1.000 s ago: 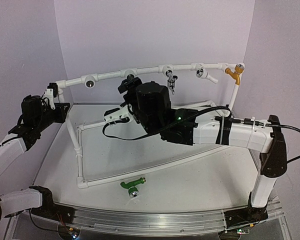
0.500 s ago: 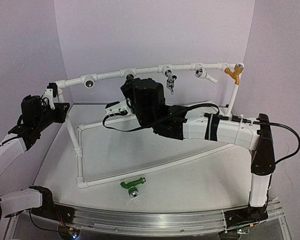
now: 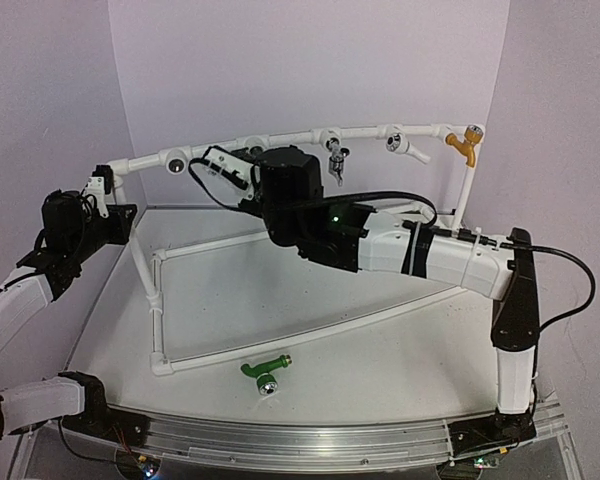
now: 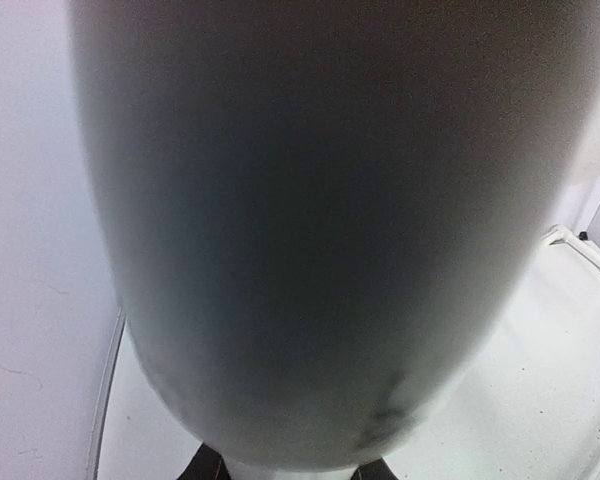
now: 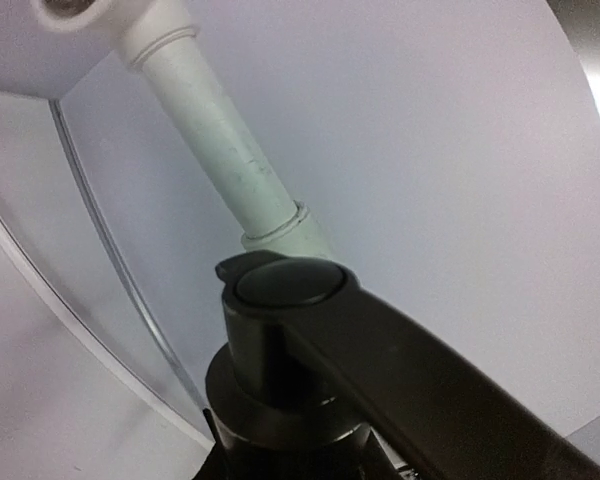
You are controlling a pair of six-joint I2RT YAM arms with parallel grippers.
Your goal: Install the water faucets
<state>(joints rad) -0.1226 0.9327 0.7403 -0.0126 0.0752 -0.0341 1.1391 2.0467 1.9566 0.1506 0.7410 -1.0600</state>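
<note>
Top view: green tap (image 3: 259,369) lies on its side on the bench (image 3: 380,350) at 6 o'clock, just outside the near bar of the white pipe frame (image 3: 300,137).

Left end effector (image 3: 100,188) at 10 o'clock, clamped on the frame's corner pipe; dark fingertips (image 4: 208,466) flank it in the wrist view.

Right end effector (image 3: 255,160) up at the rail, 12 o'clock. Its wrist view shows the dark lever tap (image 5: 310,330) against a pipe fitting; dark fingertips show on both sides of its body, but cannot tell if it grips.
</note>
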